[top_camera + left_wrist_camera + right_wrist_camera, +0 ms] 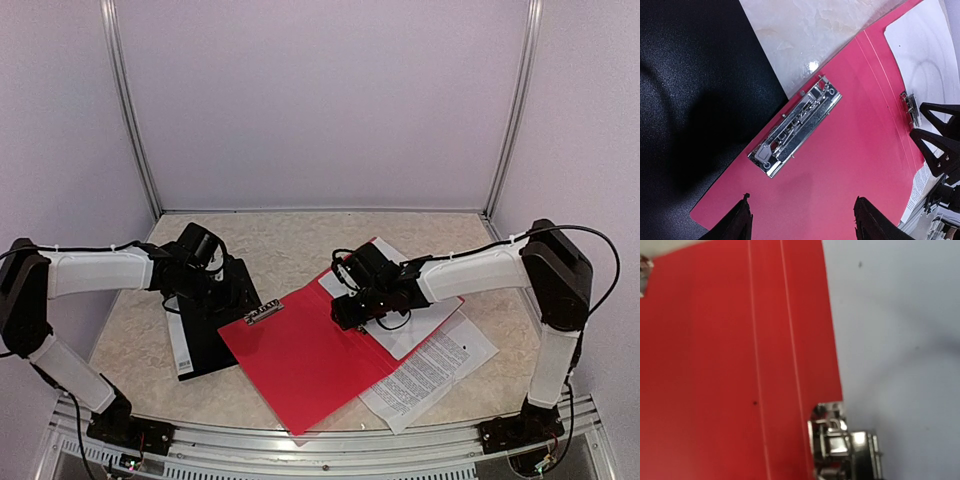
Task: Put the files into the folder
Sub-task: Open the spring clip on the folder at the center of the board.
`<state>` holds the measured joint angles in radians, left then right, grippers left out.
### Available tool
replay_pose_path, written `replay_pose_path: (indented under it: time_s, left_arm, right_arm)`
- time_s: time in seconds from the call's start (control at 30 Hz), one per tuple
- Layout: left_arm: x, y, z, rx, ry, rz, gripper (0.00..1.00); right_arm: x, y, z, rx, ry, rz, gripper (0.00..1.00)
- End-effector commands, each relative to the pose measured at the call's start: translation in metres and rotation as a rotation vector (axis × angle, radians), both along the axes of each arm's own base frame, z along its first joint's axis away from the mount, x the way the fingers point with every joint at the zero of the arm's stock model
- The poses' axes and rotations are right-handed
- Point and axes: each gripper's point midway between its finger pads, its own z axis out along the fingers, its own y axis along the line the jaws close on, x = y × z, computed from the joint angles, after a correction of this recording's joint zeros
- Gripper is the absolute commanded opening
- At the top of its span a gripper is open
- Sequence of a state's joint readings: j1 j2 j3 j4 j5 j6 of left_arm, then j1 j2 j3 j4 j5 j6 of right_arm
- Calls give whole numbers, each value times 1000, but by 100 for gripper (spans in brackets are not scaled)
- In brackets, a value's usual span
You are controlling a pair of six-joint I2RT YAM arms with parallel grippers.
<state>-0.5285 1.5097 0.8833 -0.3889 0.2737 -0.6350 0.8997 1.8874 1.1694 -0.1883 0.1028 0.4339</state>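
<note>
Clearly the loading step has begun: the folder [300, 370] lies open and red on the surface [290, 245] with a blank sheet on its right panel, though nothing sits under its big clip [795, 127]. The files are at the folder's right side. A blank sheet [920, 55] overlaps the strip just past the spine, and a printed sheet [435, 375] sticks out beyond the folder's near right edge.

The left fingers [737, 225] hang spread over the folder's left panel, just short of the clip, with nothing between them. The right fingers [942, 111] stand apart at the folder's spine, beside a small second clip [840, 440] on the blank sheet's edge. They pinch nothing that I can see.

By my reading, the next move calls for one arm to press the clip's lever open while the other slides the sheets leftward, top edge first, under it. Thin paper lying flat will be hard to catch.

The folder's long axis runs diagonally, its clip end pointing far left toward a black board [205, 340] beside it and the other end near right. The blank sheet seems to follow that line, while the printed one is skewed.
</note>
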Motion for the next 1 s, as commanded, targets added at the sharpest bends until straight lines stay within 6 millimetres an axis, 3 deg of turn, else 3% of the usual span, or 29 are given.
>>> replay_pose_path:
  time_s: [0.0, 0.37, 0.63, 0.87, 0.97]
  left_arm:
    - [0, 3, 1, -7, -7, 0, 67]
    - [2, -1, -2, -19, 2, -10, 67]
    - [2, -3, -6, -23, 16, -14, 67]
    - [4, -14, -8, -79, 43, -14, 66]
    - [7, -18, -11, -91, 55, -13, 61]
  right_arm:
    - [-6, -2, -16, -84, 25, 61, 57]
    - [-17, -27, -47, -232, 17, 60, 43]
    - [-17, -39, -57, -296, -13, 49, 39]
    - [-21, -40, -69, -294, -1, 48, 31]
    - [-23, -40, -72, -295, 0, 47, 28]
